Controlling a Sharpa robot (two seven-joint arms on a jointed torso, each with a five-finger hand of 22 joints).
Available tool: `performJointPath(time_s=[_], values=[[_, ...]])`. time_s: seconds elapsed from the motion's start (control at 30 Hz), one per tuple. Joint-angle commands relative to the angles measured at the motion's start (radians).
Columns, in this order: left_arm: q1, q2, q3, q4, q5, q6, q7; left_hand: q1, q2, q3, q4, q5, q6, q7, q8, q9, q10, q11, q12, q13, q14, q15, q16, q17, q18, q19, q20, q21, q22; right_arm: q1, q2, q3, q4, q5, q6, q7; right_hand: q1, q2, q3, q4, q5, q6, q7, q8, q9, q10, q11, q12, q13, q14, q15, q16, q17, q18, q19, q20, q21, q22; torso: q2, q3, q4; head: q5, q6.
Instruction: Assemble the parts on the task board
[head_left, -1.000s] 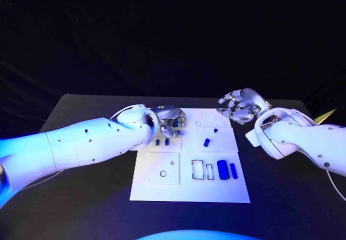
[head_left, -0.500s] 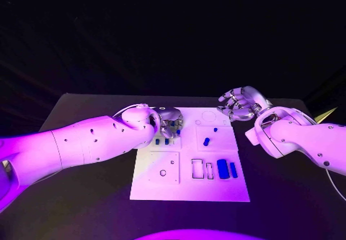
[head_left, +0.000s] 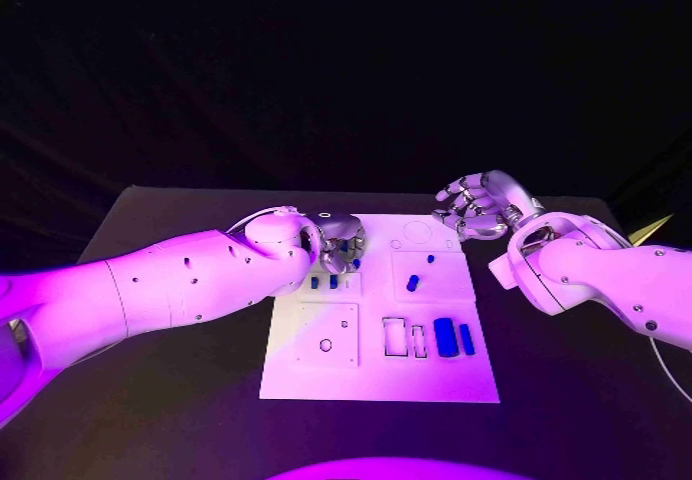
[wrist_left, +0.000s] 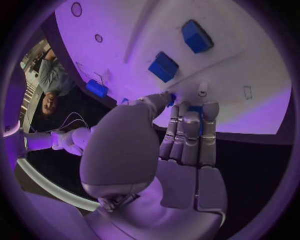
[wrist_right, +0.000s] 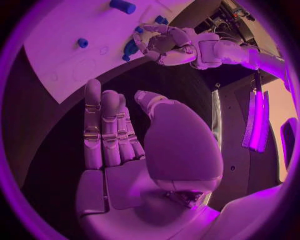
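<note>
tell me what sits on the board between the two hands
In the head view, faint circle outlines on the white board lie between the left hand and the right hand; no blue piece sits there.

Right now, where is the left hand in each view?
Head view: left hand over the far left part of the task board.
Left wrist view: the hand rises through the middle, fingertips at the board's edge.
Right wrist view: the hand at the board's edge.
Shared landmark: the white task board.
</note>
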Motion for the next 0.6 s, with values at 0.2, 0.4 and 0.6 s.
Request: performJointPath(time_s=[0.2,0.4,0.6], values=[[0.0,0.012,0.0,-0.011,0.007,0.001,0.007,0.011,0.012,0.027,-0.015,-0.006,0.053,-0.012,-0.008,-0.006,0.062,-0.019,-0.008,-0.013,0.05,-0.016,0.045,0.049,-0.019,0.047,-0.012,0.045,0.055,-0.001,0.003,0.0,0.0,0.0,-0.002,0.015,-0.01,-0.001,0.0,-0.009,0.004,-0.005,-0.001,0.006,-0.001,0.009,-0.001,-0.006,-0.003,-0.003,0.0,-0.005,0.001,0.012,0.009,0.002,-0.006,-0.004,0.001,0.0006,-0.0008,0.001,-0.002],[0.0,0.019,0.0,-0.017,0.013,0.003,0.013,0.008,0.012,0.03,-0.019,-0.007,0.064,-0.014,-0.012,-0.008,0.074,-0.022,-0.013,-0.017,0.056,-0.019,0.051,0.053,-0.021,0.053,-0.015,0.052,0.064,-0.001,0.003,0.0,0.001,0.0,0.0,0.013,-0.012,-0.001,0.0,-0.009,0.004,-0.003,-0.002,0.008,-0.002,0.011,-0.001,-0.008,-0.007,-0.001,-0.001,-0.009,0.002,0.012,0.011,0.002,-0.009,-0.007,0.001,0.0005,-0.0015,-0.001,-0.004],[-0.001,0.022,0.0,-0.016,0.022,0.007,0.017,0.005,0.009,0.03,-0.021,-0.007,0.066,-0.015,-0.016,-0.01,0.077,-0.023,-0.018,-0.019,0.058,-0.02,0.054,0.054,-0.021,0.053,-0.016,0.054,0.066,-0.001,0.003,0.0,0.001,0.0,0.001,0.012,-0.013,-0.001,-0.001,-0.01,0.004,-0.001,-0.002,0.01,-0.002,0.013,-0.002,-0.009,-0.009,-0.001,-0.001,-0.011,0.002,0.012,0.012,0.002,-0.011,-0.009,0.0,0.0007,0.0004,-0.003,-0.007]])
